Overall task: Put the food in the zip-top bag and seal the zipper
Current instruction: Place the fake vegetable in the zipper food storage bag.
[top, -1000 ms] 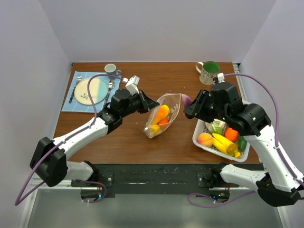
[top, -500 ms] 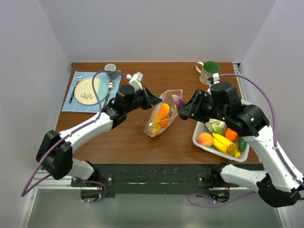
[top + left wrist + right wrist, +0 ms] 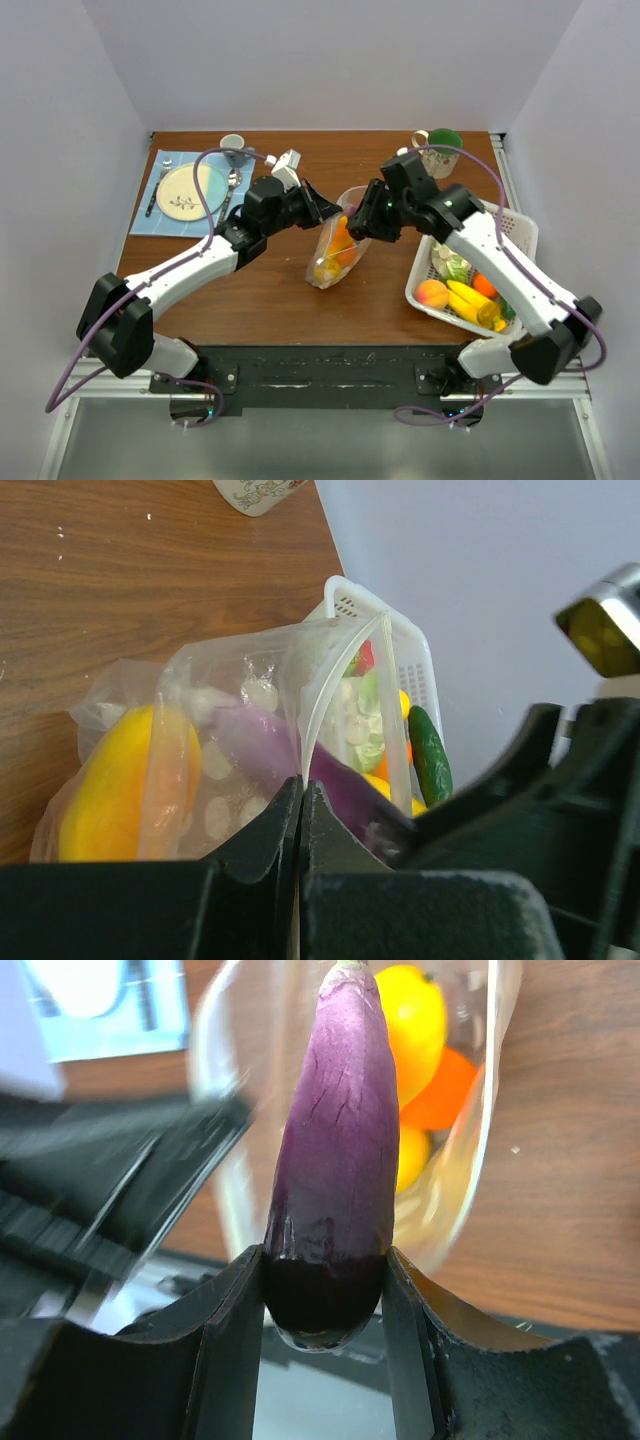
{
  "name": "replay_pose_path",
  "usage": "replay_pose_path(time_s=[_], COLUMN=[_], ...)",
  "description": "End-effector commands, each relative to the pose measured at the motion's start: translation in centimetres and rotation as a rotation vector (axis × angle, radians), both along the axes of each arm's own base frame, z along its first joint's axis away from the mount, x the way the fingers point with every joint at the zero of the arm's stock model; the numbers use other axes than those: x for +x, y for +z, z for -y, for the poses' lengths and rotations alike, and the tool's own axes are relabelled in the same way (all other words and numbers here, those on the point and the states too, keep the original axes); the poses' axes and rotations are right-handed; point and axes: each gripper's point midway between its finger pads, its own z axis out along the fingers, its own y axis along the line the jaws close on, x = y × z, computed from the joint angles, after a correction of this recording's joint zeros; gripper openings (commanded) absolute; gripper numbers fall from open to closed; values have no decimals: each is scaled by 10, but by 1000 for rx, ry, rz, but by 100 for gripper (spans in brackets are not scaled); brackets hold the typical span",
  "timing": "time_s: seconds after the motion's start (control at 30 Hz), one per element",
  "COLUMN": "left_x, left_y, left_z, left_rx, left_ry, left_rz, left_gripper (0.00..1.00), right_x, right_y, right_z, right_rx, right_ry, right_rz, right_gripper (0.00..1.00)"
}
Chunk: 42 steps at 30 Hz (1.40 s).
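The clear zip-top bag (image 3: 338,238) stands open at the table's middle with orange and yellow food (image 3: 340,240) inside. My left gripper (image 3: 330,210) is shut on the bag's mouth edge (image 3: 318,715), holding it up. My right gripper (image 3: 358,218) is shut on a purple eggplant (image 3: 340,1140), its tip pointing into the bag's open mouth (image 3: 440,1110). The eggplant shows through the bag wall in the left wrist view (image 3: 270,745). The zipper strip (image 3: 345,670) runs along the open mouth.
A white slotted basket (image 3: 520,225) at the right holds several more fruits and vegetables (image 3: 465,295). A green mug (image 3: 438,150) stands at the back right. A plate (image 3: 190,192) on a blue mat with cutlery and a small cup (image 3: 233,146) sit at the back left.
My right arm swung left from the basket side, carrying the eggplant over to the bag's mouth. My left gripper moved slightly and keeps hold of the bag's edge.
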Motion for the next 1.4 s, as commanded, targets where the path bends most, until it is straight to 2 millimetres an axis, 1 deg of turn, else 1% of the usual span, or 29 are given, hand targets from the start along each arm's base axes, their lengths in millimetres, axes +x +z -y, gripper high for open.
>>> replay_pose_path(time_s=[0.0,0.23,0.6,0.67,0.7,0.77,0.8,0.87,0.9,0.97,1.0,1.1,1.17,1.23,1.3,1.33,1.37], left_x=[4,1,0,0,-1,-1,-1,0,0,2,1,4,7,9,10,11,11], left_y=[31,33,38,37,39,41,42,45,45,46,47,49,50,51,49,48,47], left_z=[5,6,3,3,3,4,4,3,3,1,1,-3,-6,-7,-7,-7,-7], left_rx=[-59,-75,-80,-80,-84,-90,-92,-94,-92,-96,-95,-104,-110,-116,-116,-114,-114], left_ry=[4,-2,8,8,6,3,5,9,11,25,30,57,76,88,89,92,94], left_rz=[69,60,62,59,61,61,64,68,68,68,66,61,61,57,52,51,48], left_gripper=[0,0,0,0,0,0,0,0,0,0,0,0,0,0,0,0,0], right_x=[23,35,42,42,42,41,41,40,39,36,35,29,24,17,10,4,1], right_y=[9,8,2,2,2,4,5,8,9,10,12,15,19,33,44,60,64], right_z=[1,8,1,0,-2,-4,-5,-6,-7,-8,-7,-6,-7,-4,4,12,24], right_rx=[-37,-89,-72,-68,-61,-51,-46,-44,-43,-40,-36,-26,-10,13,4,16,-11], right_ry=[-44,-85,-106,-107,-101,-92,-82,-69,-65,-51,-47,-30,-14,1,5,-2,-25], right_rz=[82,109,92,90,88,93,97,104,105,105,109,115,117,145,172,211,227], right_gripper=[0,6,10,12,18,27,39,52,63,72,81,90,90,90,90,90,90])
